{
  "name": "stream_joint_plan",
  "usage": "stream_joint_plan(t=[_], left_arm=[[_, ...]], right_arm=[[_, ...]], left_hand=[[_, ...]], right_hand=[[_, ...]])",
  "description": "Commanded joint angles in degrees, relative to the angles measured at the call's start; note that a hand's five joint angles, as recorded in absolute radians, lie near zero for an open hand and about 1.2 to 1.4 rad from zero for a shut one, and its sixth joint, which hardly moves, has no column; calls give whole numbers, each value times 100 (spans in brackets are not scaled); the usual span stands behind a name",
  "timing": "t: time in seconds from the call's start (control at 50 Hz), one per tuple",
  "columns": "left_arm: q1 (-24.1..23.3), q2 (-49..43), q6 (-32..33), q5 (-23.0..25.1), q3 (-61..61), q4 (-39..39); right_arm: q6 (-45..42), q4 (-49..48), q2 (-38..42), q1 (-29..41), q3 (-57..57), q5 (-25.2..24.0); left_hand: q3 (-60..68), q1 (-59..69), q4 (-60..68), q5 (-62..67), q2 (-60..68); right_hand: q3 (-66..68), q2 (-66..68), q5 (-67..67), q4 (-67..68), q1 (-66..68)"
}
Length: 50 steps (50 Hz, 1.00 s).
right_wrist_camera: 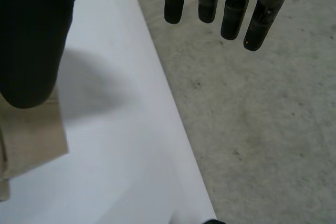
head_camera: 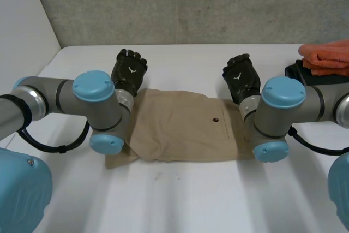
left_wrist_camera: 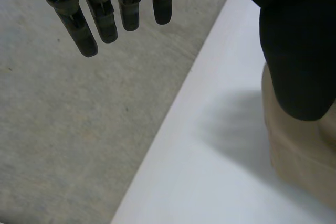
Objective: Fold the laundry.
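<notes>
Trouble possible: left hand (head_camera: 129, 72) and right hand (head_camera: 241, 77) hover empty, fingers (left_wrist_camera: 105, 22) bent down, beige cloth (head_camera: 180, 126) flat between their wrists. An uneven grab would skew the fold.

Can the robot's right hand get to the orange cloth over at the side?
Probably yes. The right robot hand is open and holds nothing, and the table between it and the orange cloth is bare, so nothing seems to block the way.
</notes>
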Motion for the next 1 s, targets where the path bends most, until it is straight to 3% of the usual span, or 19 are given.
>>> stream_joint_plan(t=[0.02,0.12,0.18,0.22,0.3,0.38,0.44,0.5,0.52,0.64,0.72,0.88,0.94,1.0], left_arm=[[-183,1222,-280,-11,-1217,457],[-245,2206,-763,16,-2157,413],[-236,2795,-1123,42,-2904,404],[-245,2963,-1255,51,-3168,404],[-297,3183,-1554,51,-3678,404],[-385,3175,-1634,42,-3785,395],[-420,3166,-1652,25,-3785,395],[-438,3166,-1652,25,-3785,395],[-438,3166,-1652,25,-3785,395],[-447,3271,-1652,16,-3785,378],[-429,3464,-1652,16,-3864,325],[-403,3711,-1669,16,-4101,211],[-403,3737,-1669,16,-4154,202],[-412,3763,-1669,7,-4172,158]], right_arm=[[839,788,-1595,-81,818,50],[1445,2158,-2378,-239,1415,-380],[1718,2932,-2537,-564,1933,-881],[1814,3074,-2572,-748,2301,-1283],[1806,2725,-2564,-872,2803,-1628],[1797,1997,-2424,-882,3033,-1594],[1780,1546,-2187,-873,3042,-1541],[1736,1203,-1923,-916,2981,-1523],[1727,1168,-1879,-925,2946,-1506],[1666,1097,-2088,-1136,3094,-1181],[1429,1185,-2809,-1434,3384,-1154],[-187,1247,-3258,-2331,3587,-1154],[-593,1203,-3319,-2060,3465,-1181],[-733,1106,-3320,-1288,3166,-1426]], left_hand=[[-279,-93,-222,-296,-237],[-279,-93,-222,-296,-237],[-279,-93,-222,-296,-237],[-279,-93,-222,-296,-237],[-279,-93,-222,-296,-237],[-279,-93,-222,-296,-237],[-279,-93,-222,-296,-237],[-279,-93,-222,-296,-237],[-279,-93,-222,-296,-237],[-279,-93,-222,-296,-237],[-279,-93,-222,-296,-237],[-279,-93,-222,-296,-237],[-279,-93,-222,-296,-237],[-279,-93,-222,-296,-237]], right_hand=[[-241,-287,-407,-368,-174],[-241,-287,-407,-368,-174],[455,409,288,328,522],[842,796,675,714,909],[928,882,762,801,995],[978,932,812,851,1045],[1850,1804,1683,1722,1916],[4433,4388,4267,4306,4500],[6736,6690,6569,6608,6803],[6759,6713,6593,6632,6826],[6759,6713,6593,6632,6826],[6759,6713,6593,6632,6826],[6759,6713,6593,6632,6826],[6759,6713,6593,6632,6826]])
